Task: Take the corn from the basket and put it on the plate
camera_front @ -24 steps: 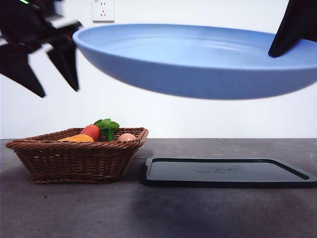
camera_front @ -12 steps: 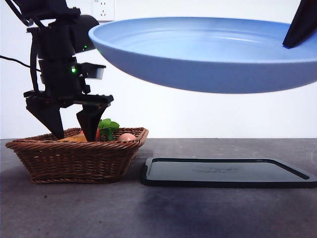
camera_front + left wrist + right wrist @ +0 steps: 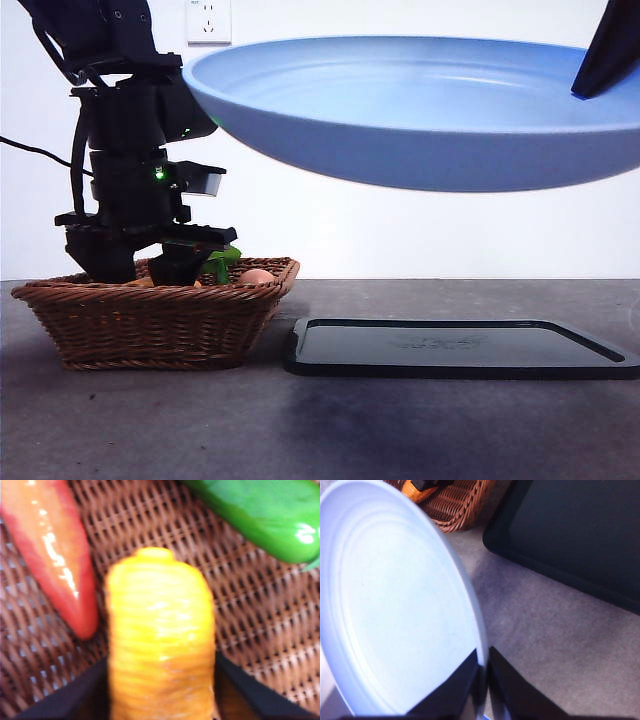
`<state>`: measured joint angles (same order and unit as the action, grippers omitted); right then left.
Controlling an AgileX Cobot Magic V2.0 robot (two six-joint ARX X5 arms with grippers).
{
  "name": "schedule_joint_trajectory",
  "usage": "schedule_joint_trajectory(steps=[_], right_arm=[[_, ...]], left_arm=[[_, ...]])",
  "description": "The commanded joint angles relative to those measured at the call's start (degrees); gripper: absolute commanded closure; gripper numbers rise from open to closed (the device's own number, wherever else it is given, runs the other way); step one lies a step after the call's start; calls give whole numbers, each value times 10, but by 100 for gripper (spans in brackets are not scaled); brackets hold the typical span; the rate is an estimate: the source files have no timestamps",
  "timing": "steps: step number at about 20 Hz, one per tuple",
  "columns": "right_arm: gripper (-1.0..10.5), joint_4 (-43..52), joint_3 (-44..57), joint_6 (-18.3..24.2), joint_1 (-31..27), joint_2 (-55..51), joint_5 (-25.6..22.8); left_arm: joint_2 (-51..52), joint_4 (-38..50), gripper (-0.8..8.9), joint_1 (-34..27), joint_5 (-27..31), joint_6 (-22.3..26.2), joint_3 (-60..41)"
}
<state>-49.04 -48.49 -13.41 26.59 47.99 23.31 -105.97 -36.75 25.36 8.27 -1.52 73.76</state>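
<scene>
The orange-yellow corn [image 3: 160, 640] lies in the brown wicker basket [image 3: 150, 325], close up in the left wrist view. My left gripper [image 3: 143, 275] is down inside the basket, open, with one jaw close against each side of the cob. High above the table hangs the light-blue plate [image 3: 420, 130], tilted slightly. My right gripper [image 3: 483, 680] is shut on the rim of the plate [image 3: 395, 605]. In the front view that gripper [image 3: 610, 50] shows as a black tip at the top right.
A red-orange carrot [image 3: 55, 555] with green leaves [image 3: 265, 515] lies beside the corn, and a small pale ball [image 3: 257, 276] sits at the basket's right end. A flat black tray [image 3: 460, 350] lies on the grey table right of the basket, under the plate.
My left arm has come in from the upper left and dropped into the basket, its jaws now around the corn. The plate has shifted slightly right and stays held up.
</scene>
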Motion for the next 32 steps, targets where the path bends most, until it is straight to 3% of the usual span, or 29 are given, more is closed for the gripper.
schedule_joint_trajectory(steps=[1,4,8,10,12,17,23,32], right_arm=[[945,9,-7,-7,3,2,2],[945,9,-7,-7,3,2,-2],[945,10,-7,-7,2,10,-41],[945,12,-7,0,-4,38,-78],[945,37,-7,7,-27,88,-80],[945,168,-7,-15,-108,225,44],[945,201,-11,-27,-154,273,115],[945,203,-13,-27,-174,272,148]], left_arm=[[-12,-3,612,2,3,-7,17],[-12,-34,667,2,3,-9,42],[1,-96,673,6,1,-13,114],[28,-101,673,13,-36,-24,144],[66,-84,673,26,-100,-42,156],[105,-69,673,85,-275,-52,156],[67,-35,673,169,-276,-38,156],[-8,-22,665,216,-275,6,156]])
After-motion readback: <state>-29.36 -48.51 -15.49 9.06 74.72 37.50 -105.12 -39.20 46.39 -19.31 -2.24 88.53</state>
